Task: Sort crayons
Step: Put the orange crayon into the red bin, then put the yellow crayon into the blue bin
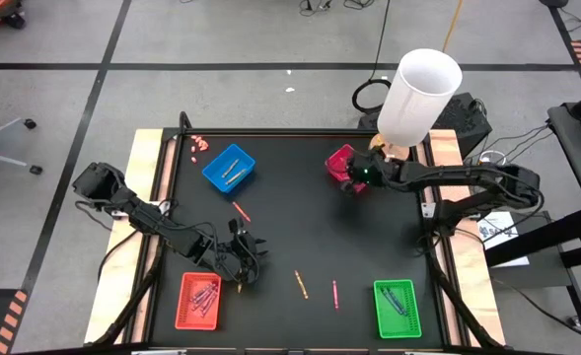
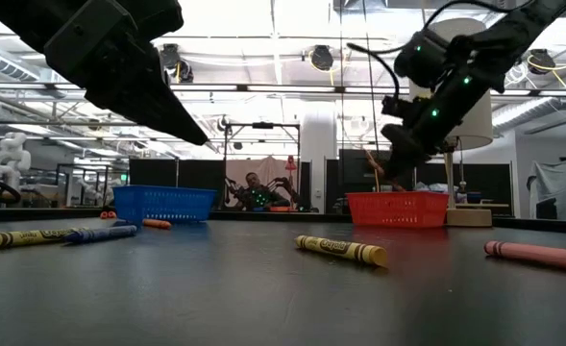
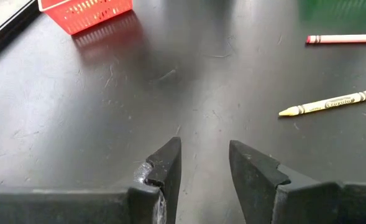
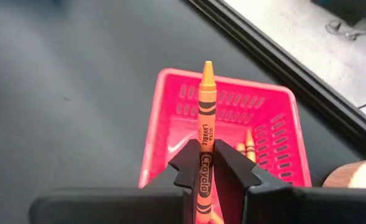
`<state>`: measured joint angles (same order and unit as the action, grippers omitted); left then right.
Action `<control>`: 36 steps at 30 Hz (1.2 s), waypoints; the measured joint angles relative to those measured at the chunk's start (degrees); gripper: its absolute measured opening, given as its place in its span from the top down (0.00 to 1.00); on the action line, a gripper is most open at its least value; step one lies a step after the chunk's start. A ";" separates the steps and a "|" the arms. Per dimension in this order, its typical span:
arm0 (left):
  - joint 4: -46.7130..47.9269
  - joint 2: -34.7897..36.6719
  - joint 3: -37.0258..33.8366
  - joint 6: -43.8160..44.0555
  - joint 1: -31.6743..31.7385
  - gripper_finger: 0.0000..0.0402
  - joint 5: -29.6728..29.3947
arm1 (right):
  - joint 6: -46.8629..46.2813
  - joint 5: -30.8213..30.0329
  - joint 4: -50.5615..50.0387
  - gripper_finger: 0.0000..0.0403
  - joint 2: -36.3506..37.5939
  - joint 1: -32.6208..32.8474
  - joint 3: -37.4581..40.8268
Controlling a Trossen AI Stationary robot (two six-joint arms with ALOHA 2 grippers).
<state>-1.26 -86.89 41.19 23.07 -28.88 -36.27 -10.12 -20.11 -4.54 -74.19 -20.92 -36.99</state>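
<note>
My right gripper (image 1: 354, 179) hovers over the magenta tray (image 1: 337, 158) at the table's far right, shut on an orange crayon (image 4: 205, 106). That tray holds a few orange crayons (image 4: 248, 146). My left gripper (image 3: 204, 162) stands open above bare table near the red tray (image 1: 199, 301), with nothing between its fingers. Loose crayons lie flat on the black table: a red one (image 1: 241, 210), a yellow one (image 3: 329, 103) and a pink one (image 1: 334, 293). In the low view a yellow crayon (image 2: 23, 237) and a blue crayon (image 2: 100, 233) lie at the left. My right gripper pinches the orange crayon's wrapped shaft (image 4: 204, 163) between its two fingers. The crayon lies across the fingers, its pointed tip (image 4: 207, 67) sticking out past them. The fingers slant down from the table's right side. The crayon is lifted clear above the magenta tray.
A blue tray (image 1: 229, 168) with crayons stands at the far left, a green tray (image 1: 399, 308) with crayons at the near right. Tiny pink bits (image 1: 199, 145) lie at the far left corner. A tall white cylinder (image 1: 418, 94) stands beyond the far right corner.
</note>
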 joint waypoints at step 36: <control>-7.48 0.00 0.00 -4.46 0.00 0.67 0.00 | 0.30 0.53 -0.86 0.65 1.63 0.18 0.02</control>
<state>-8.73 -86.89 41.19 18.61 -28.88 -36.27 -9.82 -19.58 -5.40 -72.56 -20.74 -36.97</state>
